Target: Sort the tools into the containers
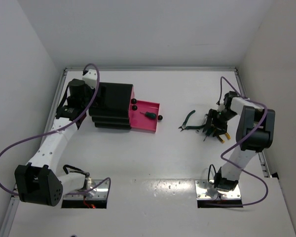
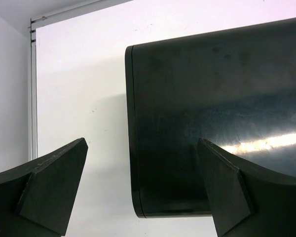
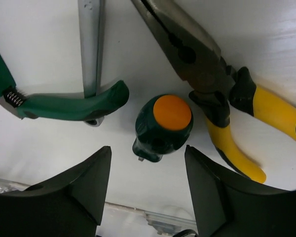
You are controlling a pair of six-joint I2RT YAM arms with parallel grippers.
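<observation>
Hovering right tool [image 3: 147,155], jaws apart and empty, over green screwdriver [image 3: 165,123]; left tool [image 2: 142,148] wide apart by chest [image 2: 212,89].

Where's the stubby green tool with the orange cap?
Right wrist view: the stubby green tool lies between green-handled pliers and yellow-handled pliers, on the table's right side.

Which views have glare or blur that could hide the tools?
Left wrist: a glare streak crosses the black drawer chest, otherwise dim. Right wrist: sharp and evenly lit on the yellow-handled pliers and green-handled pliers. Top external: soft even light, faint shadows, everything small.
</observation>
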